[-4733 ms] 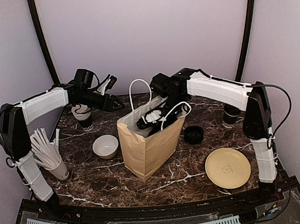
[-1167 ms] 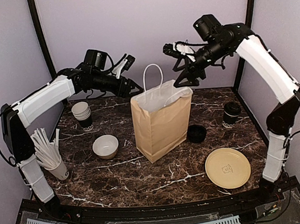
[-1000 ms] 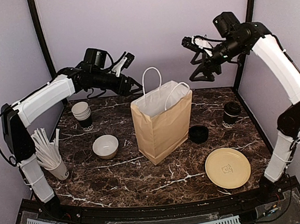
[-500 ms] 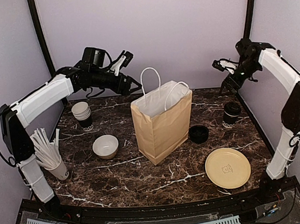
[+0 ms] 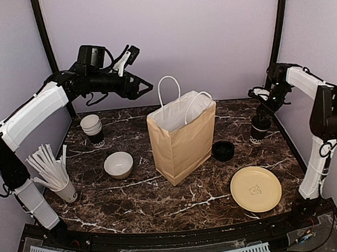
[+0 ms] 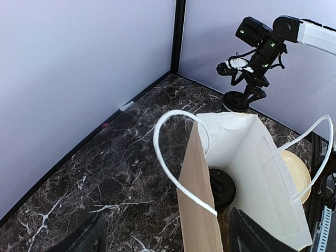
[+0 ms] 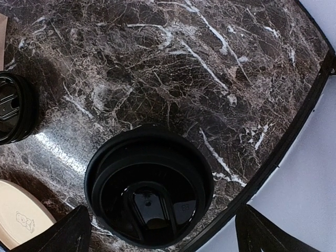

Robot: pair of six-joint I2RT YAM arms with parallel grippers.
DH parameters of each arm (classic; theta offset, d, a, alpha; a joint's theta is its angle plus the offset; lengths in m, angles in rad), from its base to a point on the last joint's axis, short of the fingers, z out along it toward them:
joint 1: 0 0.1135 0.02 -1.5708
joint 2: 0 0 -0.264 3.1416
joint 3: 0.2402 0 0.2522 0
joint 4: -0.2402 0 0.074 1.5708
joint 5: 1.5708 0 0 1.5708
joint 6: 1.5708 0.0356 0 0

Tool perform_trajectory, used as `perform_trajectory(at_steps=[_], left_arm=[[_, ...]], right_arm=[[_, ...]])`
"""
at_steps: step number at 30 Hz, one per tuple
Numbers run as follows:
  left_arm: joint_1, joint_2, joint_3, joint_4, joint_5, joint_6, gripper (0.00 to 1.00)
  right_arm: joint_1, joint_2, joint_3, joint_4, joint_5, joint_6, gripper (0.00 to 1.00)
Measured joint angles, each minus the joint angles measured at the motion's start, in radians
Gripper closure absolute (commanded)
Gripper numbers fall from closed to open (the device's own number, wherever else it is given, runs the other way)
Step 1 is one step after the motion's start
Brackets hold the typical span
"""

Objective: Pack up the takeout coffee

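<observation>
There's the right tool (image 5: 262, 102), hanging straight over the cup (image 5: 260, 129) at the back right of the tabletop (image 5: 163, 202). Its jaws are spread wide. In the wrist view one finger (image 7: 63, 233) sits in each lower corner with the black lid between them, and neither touches it. Nothing is in its grip. The cup stands upright near the right-hand edge with its lid on and white lettering on its side.

Over on the other side, the left tool (image 5: 144, 89) is up high, left of the bag (image 5: 181, 142) and well above the tabletop. It points across at the white handles. Its jaws are apart too, and it is empty-handed.

The bag stands upright and open in the middle, brown outside and white inside, with both handles up. Look down into it from the left wrist and a round black lid shows low inside: a second cup (image 6: 220, 186), already in there.

The low stack of lids (image 5: 223, 150) sits just right of the bag, between it and the cup on the tabletop. The plate (image 5: 256, 188) lies nearer the front, on the right. Left of the bag are the bowl (image 5: 118, 164), the cup stack (image 5: 92, 129) further back, and a paper cup full of white sticks (image 5: 49, 167) near the left edge.
</observation>
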Motion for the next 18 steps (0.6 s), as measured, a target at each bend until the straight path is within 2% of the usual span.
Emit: perform_trajectory(at_steps=[6,13,18], left_arm=[[0.000,0.000,-0.016,-0.003,-0.012,0.000,0.18],[0.000,0.000,-0.034,-0.005,-0.018,0.000,0.19],[0.000,0.000,-0.040,-0.005,-0.018,0.000,0.19]], right_arm=[[0.000,0.041,0.001,0.000,0.000,-0.001,0.11],[0.000,0.049,0.002,-0.003,-0.006,-0.006,0.36],[0.000,0.053,0.012,-0.012,-0.008,-0.008,0.41]])
